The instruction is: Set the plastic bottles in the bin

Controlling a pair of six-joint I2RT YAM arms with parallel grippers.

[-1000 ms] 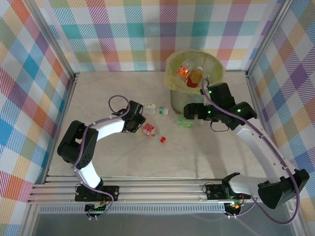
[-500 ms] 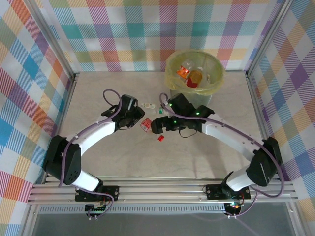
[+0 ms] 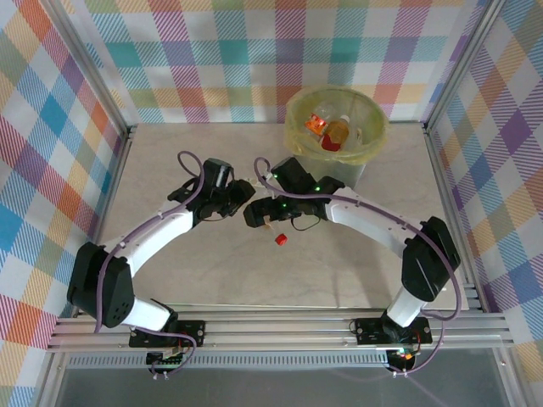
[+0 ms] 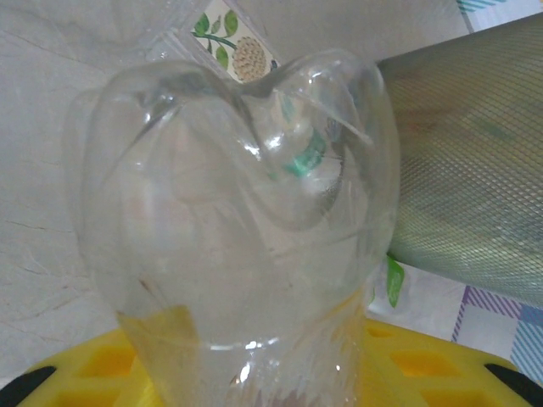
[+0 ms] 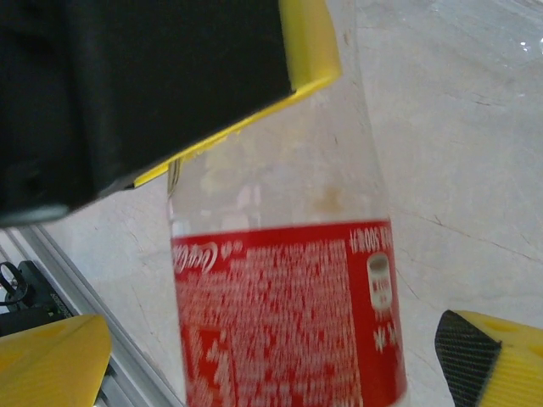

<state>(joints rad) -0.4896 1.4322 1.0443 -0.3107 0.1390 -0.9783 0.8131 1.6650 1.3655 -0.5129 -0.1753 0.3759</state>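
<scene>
My left gripper (image 3: 243, 197) is shut on a crumpled clear plastic bottle (image 4: 246, 203), which is wedged between its yellow fingers (image 4: 441, 373). My right gripper (image 3: 257, 215) sits tip to tip with it, open. A red-labelled bottle (image 5: 284, 322) lies between the right gripper's spread fingers (image 5: 51, 356), and its clear end runs under the left gripper. I cannot tell whether that is the same bottle. The bin (image 3: 293, 127) stands at the back right, with several bottles (image 3: 322, 124) inside its yellow liner.
A loose red cap (image 3: 279, 241) lies on the table just in front of the grippers. Another small bottle with a flower label (image 4: 233, 47) lies beyond the held one. The bin's grey-green wall (image 4: 462, 170) is close on the right. Frame posts and a checked backdrop ring the table.
My right arm has swung left from beside the bin to meet the left gripper, staying open. The left gripper has shifted slightly back, still shut, and the red-labelled bottle has moved with it.
</scene>
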